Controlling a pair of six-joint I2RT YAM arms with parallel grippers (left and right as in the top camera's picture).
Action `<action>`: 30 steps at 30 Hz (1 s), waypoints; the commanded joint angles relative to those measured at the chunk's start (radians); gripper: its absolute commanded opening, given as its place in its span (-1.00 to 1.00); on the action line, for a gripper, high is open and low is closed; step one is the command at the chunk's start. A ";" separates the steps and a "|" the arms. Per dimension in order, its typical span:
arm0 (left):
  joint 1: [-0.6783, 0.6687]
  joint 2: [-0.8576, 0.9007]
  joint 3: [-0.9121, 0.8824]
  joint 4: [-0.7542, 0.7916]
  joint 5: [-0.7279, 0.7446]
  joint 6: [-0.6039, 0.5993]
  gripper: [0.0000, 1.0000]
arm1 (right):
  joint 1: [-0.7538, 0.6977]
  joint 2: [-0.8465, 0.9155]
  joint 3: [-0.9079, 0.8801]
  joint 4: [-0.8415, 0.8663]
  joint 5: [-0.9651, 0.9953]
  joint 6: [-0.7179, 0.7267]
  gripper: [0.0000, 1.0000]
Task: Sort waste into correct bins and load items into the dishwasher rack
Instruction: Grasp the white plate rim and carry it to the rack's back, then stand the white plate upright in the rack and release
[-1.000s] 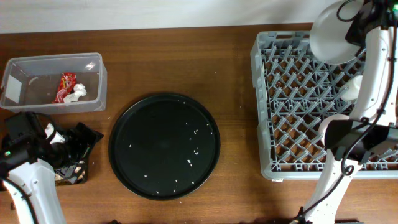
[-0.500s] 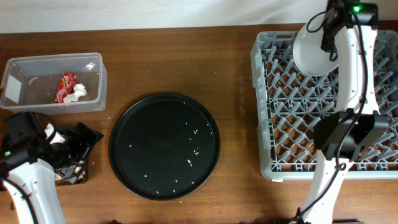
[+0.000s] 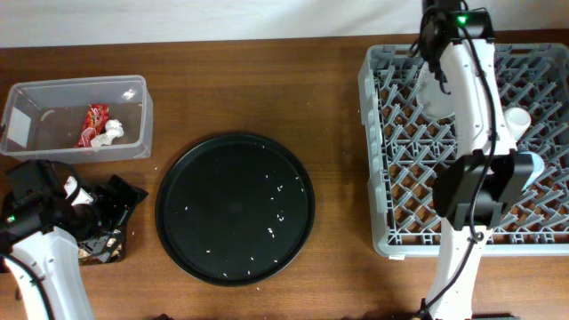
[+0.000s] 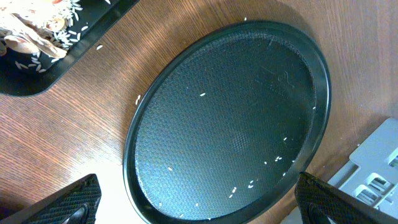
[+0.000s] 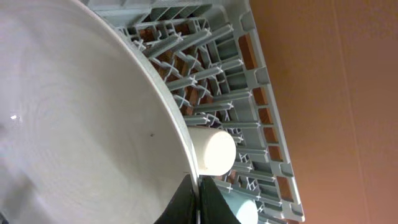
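**Plate gripped on edge at the rack's far rows**

Near left, the left gripper (image 4: pixel 202 204) hangs released, fingers wide apart, beside the flat black tray (image 4: pixel 28 84). To the right, the dishwasher rack (image 3: pixel 367 142) holds a white cup (image 3: pixel 516 119). At its far side, the right gripper (image 5: pixel 196 199) is clamped on the rim of the white plate (image 5: pixel 81 124).

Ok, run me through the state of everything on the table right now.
clear tub: holds red wrapper and crumpled white paper.
round black tray: only scattered rice grains.
white plate: on edge, gripped by right gripper, at the dishwasher rack.
white cup: in the rack.
left gripper: open, empty.
flat black tray: holds rice heap.
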 commanded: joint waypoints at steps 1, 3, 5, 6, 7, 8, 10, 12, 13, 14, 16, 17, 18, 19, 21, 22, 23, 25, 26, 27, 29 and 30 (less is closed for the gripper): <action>-0.001 0.000 0.000 -0.001 0.004 -0.005 0.98 | 0.007 -0.019 -0.005 -0.009 0.045 0.023 -0.64; -0.001 0.000 0.000 -0.001 0.004 -0.005 0.98 | 0.020 -0.027 -0.003 -0.012 0.019 0.022 0.25; -0.001 0.000 0.000 -0.001 0.004 -0.005 0.98 | 0.032 -0.064 -0.003 -0.011 0.001 0.034 0.43; -0.001 0.000 0.000 -0.001 0.004 -0.005 0.98 | 0.033 -0.087 -0.001 -0.011 -0.010 0.051 0.55; -0.001 0.000 0.000 -0.001 0.004 -0.005 0.98 | 0.033 -0.134 0.004 -0.014 -0.042 0.072 0.68; -0.001 0.000 0.000 -0.001 0.004 -0.005 0.98 | 0.032 -0.182 0.004 -0.015 -0.088 0.073 0.79; -0.001 0.000 0.000 -0.001 0.004 -0.005 0.98 | 0.031 -0.274 0.004 -0.027 -0.148 0.114 0.97; -0.001 0.000 0.000 -0.001 0.004 -0.005 0.98 | 0.031 -0.401 0.004 -0.065 -0.295 0.150 0.98; -0.001 0.000 0.000 -0.001 0.004 -0.005 0.98 | 0.031 -0.451 0.004 -0.100 -0.352 0.184 0.97; -0.001 0.000 0.000 -0.001 0.004 -0.005 0.98 | 0.031 -0.489 0.004 -0.132 -0.397 0.205 0.97; -0.001 0.000 0.000 -0.001 0.004 -0.005 0.98 | 0.031 -0.585 0.004 -0.223 -0.500 0.259 0.97; -0.001 0.000 0.000 -0.001 0.004 -0.005 0.98 | 0.032 -0.633 0.004 -0.295 -0.569 0.307 0.97; -0.001 0.000 0.000 -0.001 0.004 -0.005 0.98 | 0.032 -0.656 0.004 -0.345 -0.615 0.319 0.97; -0.001 0.000 0.000 -0.001 0.004 -0.005 0.98 | 0.033 -0.675 0.002 -0.383 -0.658 0.315 0.98; -0.001 0.000 0.000 -0.001 0.004 -0.005 0.98 | 0.051 -0.755 -0.088 -0.383 -0.758 0.246 0.97; -0.001 0.000 0.000 -0.001 0.004 -0.005 0.98 | 0.063 -0.801 -0.149 -0.383 -0.741 0.246 0.97; -0.001 0.000 0.000 -0.001 0.004 -0.005 0.98 | 0.073 -0.849 -0.218 -0.381 -0.732 0.248 0.97; -0.001 0.000 0.000 -0.001 0.004 -0.005 0.98 | 0.077 -0.945 -0.361 -0.369 -0.732 0.251 0.97; -0.001 0.000 0.000 -0.001 0.004 -0.005 0.98 | 0.079 -0.998 -0.437 -0.354 -0.734 0.252 0.97; -0.001 0.000 0.000 -0.001 0.003 -0.005 0.98 | 0.079 -1.039 -0.492 -0.342 -0.737 0.256 0.97; -0.001 0.000 0.000 -0.001 0.004 -0.005 0.99 | 0.079 -1.167 -0.664 -0.277 -0.740 0.270 0.97; -0.001 0.000 0.000 -0.001 0.004 -0.005 0.98 | 0.079 -1.226 -0.749 -0.216 -0.742 0.270 0.97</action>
